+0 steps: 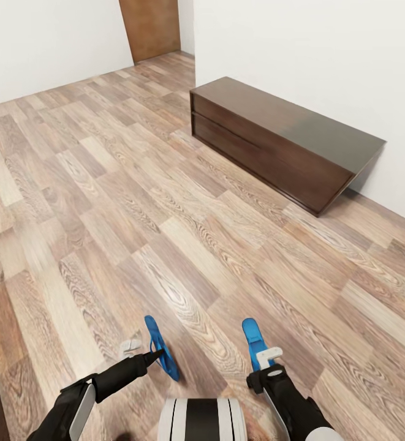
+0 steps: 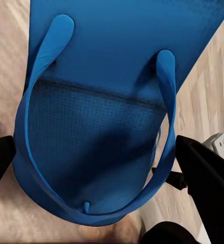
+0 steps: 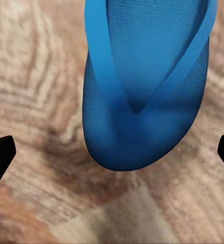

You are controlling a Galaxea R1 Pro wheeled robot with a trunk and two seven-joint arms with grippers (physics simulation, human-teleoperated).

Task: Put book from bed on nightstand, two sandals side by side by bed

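I carry one blue sandal in my left end effector, held out low in front of my trunk over the wood-plank floor (image 1: 165,202). My left end effector (image 1: 156,354) grips the left sandal (image 1: 160,346) on edge, so its sole stands upright and angled away from me. In the left wrist view that sandal (image 2: 106,117) sits between my dark fingers (image 2: 208,178), which close on its sides. My right end effector (image 1: 269,361) is open over the right sandal (image 1: 253,342), which is pointing forward. In the right wrist view the right sandal (image 3: 142,91) rests on the planks with my fingertips (image 3: 0,155) spread wide at both edges of the picture, so it is not held.

I judge that holding one sandal lets me set it down beside the other as a pair. The long dark cabinet (image 1: 282,144) stands against the white wall (image 1: 300,49), well ahead of both sandals and to their right. Both forearms reach forward from either side of my trunk, wrists level, apart from each other.
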